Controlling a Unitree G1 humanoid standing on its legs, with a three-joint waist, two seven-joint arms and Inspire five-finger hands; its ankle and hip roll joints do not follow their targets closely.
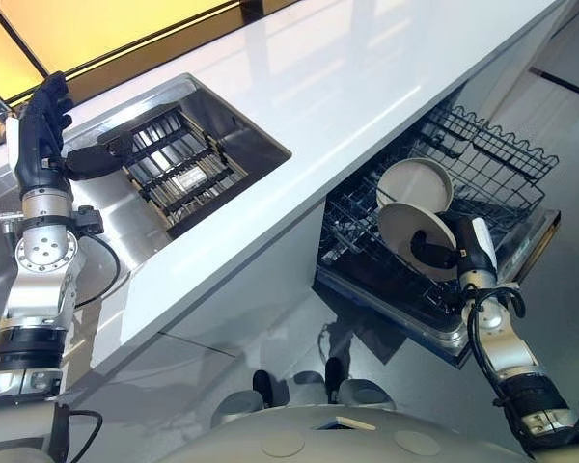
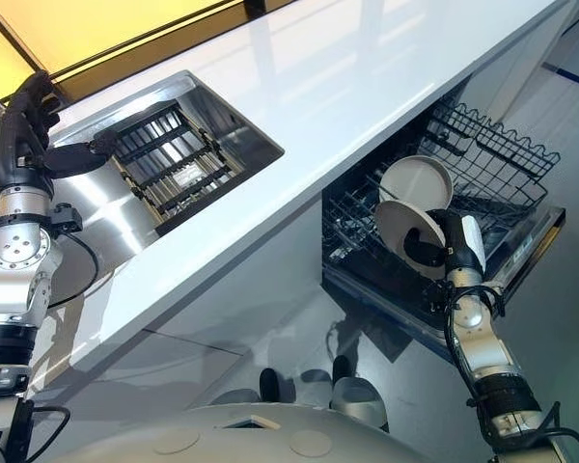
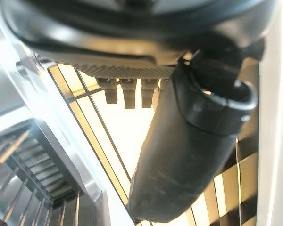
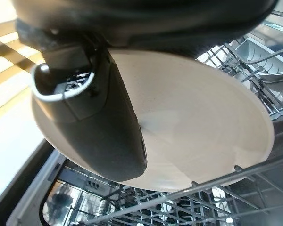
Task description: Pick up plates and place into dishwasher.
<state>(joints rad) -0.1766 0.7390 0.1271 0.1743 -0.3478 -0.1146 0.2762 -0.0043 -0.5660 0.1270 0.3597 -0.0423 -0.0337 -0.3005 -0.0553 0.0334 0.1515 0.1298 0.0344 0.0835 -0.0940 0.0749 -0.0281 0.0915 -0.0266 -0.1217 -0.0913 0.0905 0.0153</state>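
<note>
Right hand point(image 1: 460, 247) pinches plate point(image 1: 405, 224); left hand point(image 1: 43, 130) raised (fingers relaxed).

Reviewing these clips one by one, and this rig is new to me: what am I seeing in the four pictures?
This is a humanoid robot with two arms ending in dark hands. The two wide pictures come from a camera on its head, looking down; the two close ones from its wrists. A white counter holds a steel sink with a black dish rack inside. Below, the dishwasher rack is pulled out, one white plate standing in it. The right hand grips a second white plate over that rack. The left hand is raised by the sink, fingers relaxed, holding nothing.
</note>
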